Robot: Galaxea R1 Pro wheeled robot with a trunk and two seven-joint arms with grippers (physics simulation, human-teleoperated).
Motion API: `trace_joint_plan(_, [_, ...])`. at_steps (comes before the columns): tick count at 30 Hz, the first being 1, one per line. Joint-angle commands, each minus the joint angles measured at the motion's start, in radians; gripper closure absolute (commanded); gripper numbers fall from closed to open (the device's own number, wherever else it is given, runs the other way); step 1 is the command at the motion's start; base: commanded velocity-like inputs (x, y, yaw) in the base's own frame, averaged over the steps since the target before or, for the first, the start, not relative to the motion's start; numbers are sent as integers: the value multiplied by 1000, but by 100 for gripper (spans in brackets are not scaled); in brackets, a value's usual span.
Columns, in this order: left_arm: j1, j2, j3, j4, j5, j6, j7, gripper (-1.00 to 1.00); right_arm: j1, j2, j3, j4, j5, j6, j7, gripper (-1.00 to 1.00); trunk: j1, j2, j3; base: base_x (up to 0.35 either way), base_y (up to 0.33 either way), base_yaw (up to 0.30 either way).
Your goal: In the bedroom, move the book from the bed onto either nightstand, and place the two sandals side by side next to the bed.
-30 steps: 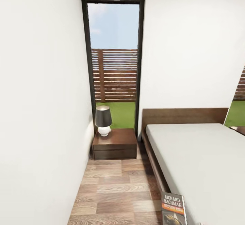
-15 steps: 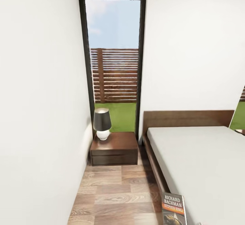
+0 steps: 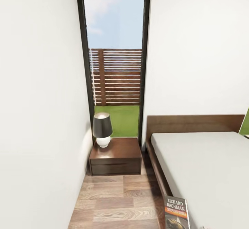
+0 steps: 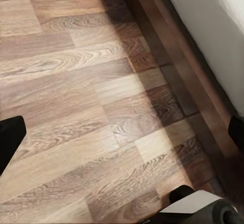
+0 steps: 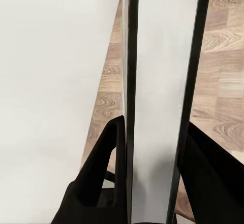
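One book (image 3: 176,212) is clamped edge-on between the right pincer's (image 5: 155,148) fingers. One nightstand (image 3: 116,156), one lamp (image 3: 102,129), one bed (image 3: 204,166) are seen beyond. Left pincer (image 4: 122,132) is spread open.

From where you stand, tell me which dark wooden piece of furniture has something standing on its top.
The nightstand by the window: a lamp with a dark shade stands on it. The bed is the larger piece, with a mattress.

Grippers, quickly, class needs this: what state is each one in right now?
Left gripper: open, only floor between its fingers.
Right gripper: closed on the book, held edge-on.
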Motion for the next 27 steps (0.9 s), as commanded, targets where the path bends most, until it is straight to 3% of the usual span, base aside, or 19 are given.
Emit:
trace_joint_plan(1, [0,0,-2,1,-3,-6,1,-100,-1,-1,5,0,-12,2,4,100,1,0,0,329,0,0])
trace_joint_plan(27, [0,0,-3,1,-3,-6,1,-100,-1,-1,5,0,-13,2,4,100,1,0,0,329,0,0])
